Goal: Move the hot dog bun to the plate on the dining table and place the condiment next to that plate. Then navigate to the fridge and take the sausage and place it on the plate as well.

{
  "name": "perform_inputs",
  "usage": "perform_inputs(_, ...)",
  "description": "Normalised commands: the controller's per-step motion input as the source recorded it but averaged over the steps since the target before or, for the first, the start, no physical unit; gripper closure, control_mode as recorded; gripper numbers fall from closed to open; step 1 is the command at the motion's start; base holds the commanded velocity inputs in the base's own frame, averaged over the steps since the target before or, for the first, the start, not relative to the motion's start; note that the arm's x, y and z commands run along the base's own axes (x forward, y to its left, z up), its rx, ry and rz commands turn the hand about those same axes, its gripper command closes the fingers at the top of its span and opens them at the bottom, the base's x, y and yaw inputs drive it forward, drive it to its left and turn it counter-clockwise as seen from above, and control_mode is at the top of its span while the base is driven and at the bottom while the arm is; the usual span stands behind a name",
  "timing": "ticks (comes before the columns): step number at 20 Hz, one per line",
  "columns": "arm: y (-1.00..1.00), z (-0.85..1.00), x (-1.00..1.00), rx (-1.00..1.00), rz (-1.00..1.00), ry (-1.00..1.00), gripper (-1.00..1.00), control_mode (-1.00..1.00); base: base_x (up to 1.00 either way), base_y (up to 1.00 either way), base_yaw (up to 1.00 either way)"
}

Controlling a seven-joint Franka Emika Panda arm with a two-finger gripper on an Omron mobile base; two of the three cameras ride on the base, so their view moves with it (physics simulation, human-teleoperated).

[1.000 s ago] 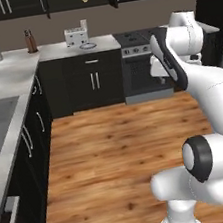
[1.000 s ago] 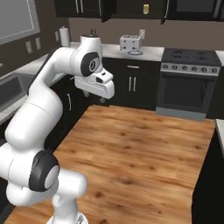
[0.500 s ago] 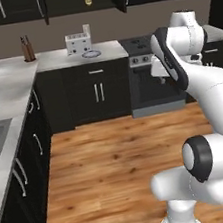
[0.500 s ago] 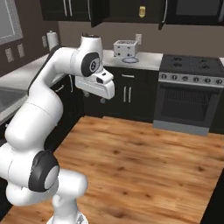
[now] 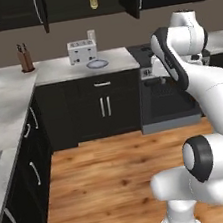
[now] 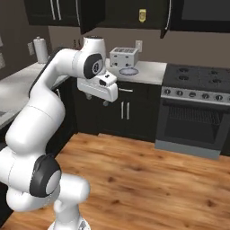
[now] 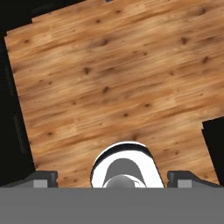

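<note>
Jaws stand wide apart on the gripper (image 6: 97, 100), with nothing between them. In the hand view the two dark fingertips (image 7: 45, 177) sit at opposite bottom corners, and between them shows the robot's own white and dark base, with wooden floor (image 7: 109, 87) around it. The gripper hangs from the raised white arm and points down, well above that floor, touching nothing. In the left base view the gripper (image 5: 150, 79) shows partly behind the arm's forearm.

Beyond the gripper, lower and further back, runs a row of dark lower cabinets (image 5: 82, 107) with slim metal handles. To the gripper's right at the same depth stands the stove (image 6: 197, 81), its oven door (image 6: 193, 121) closed under the burners. A pale grey counter (image 5: 52, 72) tops the cabinets behind the gripper and turns a corner along its left side.

On that counter, behind the gripper, a silver toaster (image 5: 82, 51) stands against the wall, and a plain blue-grey plate (image 5: 97, 63) lies just in front of it. Further to the gripper's left stand a knife block (image 5: 24, 60) and, past it, a paper towel roll (image 6: 41, 50).

Highest and furthest, above the toaster, dark upper cabinets (image 6: 49, 11) line the wall. Between two of their doors that stand ajar sits a small yellow item with a darker label, seemingly the condiment (image 5: 93, 1), well above the gripper.
</note>
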Motion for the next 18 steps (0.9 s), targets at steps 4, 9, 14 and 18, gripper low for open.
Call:
perform_inputs(4, 0.00, 0.00, 0.00, 0.00, 0.00, 0.00, -1.00, 1.00, 1.00, 0.00, 0.06)
perform_inputs(9, 0.00, 0.00, 0.00, 0.00, 0.00, 0.00, -1.00, 1.00, 1.00, 0.00, 0.08)
perform_inputs(14, 0.00, 0.00, 0.00, 0.00, 0.00, 0.00, -1.00, 1.00, 1.00, 0.01, 0.10)
perform_inputs(18, 0.00, 0.00, 0.00, 0.00, 0.00, 0.00, -1.00, 1.00, 1.00, 0.00, 0.11)
